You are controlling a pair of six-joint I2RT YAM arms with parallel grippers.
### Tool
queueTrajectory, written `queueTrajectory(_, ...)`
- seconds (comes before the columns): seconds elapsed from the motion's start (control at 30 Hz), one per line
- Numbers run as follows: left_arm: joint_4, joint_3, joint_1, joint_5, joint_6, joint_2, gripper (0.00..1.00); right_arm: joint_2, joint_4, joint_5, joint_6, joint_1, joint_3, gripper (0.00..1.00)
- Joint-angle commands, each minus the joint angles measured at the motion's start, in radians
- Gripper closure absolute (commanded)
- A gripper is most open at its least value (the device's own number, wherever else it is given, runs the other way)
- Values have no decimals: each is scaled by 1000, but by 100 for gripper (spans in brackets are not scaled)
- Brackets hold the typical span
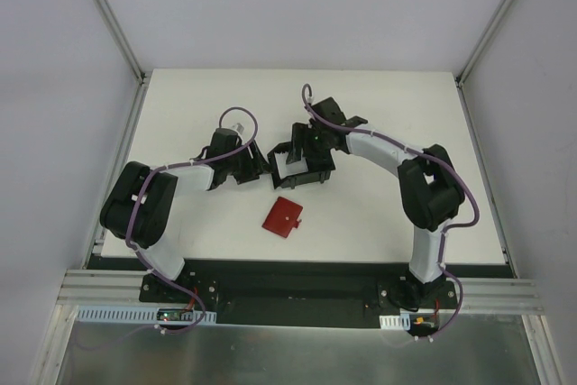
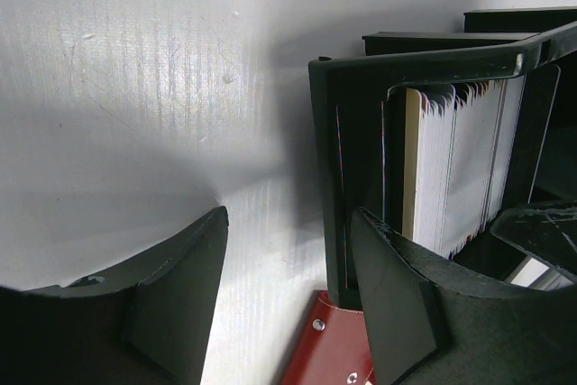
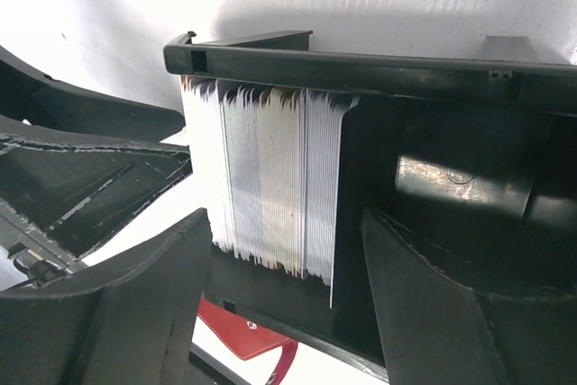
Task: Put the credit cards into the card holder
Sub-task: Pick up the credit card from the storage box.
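Observation:
The credit cards stand on edge as a pale stack inside a black open-sided box. My right gripper is open, with one finger on each side of the stack and neither touching it. My left gripper is open at the box's left end. The box's end wall stands just inside its right finger. The stack also shows in the left wrist view. The card holder, a red wallet with a snap tab, lies closed on the table in front of the box. It also shows below each gripper.
In the top view the box sits mid-table between my left gripper and right gripper. The white table has raised rails along its left and right edges. My left gripper's black body is close beside the right one.

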Motion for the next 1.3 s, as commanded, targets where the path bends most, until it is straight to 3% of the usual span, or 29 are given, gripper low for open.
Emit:
queueTrajectory(0.0,-64,-21,-33,26,0,27,43,-73,40,-63,20,17,6,31)
queueTrajectory(0.17,-62,-18,-33,30,0,29,43,-75,36,-52,18,17,0,38)
queueTrajectory(0.43,-62,-12,-33,33,-2,35,43,-76,14,-18,3,17,6,58)
queueTrajectory(0.5,-62,-12,-34,35,-2,36,43,-76,14,-21,1,16,7,66)
queueTrajectory(0.57,-62,-13,-34,35,-2,35,43,-76,14,-29,3,16,9,67)
queueTrajectory(0.63,-62,-15,-34,33,0,33,43,-79,14,-29,3,11,7,76)
queueTrajectory(0.97,-65,-23,-34,33,0,27,42,-104,3,-38,-9,0,12,84)
queueTrajectory(1.27,-67,-35,-34,20,5,9,41,-99,-128,121,-103,0,78,94)
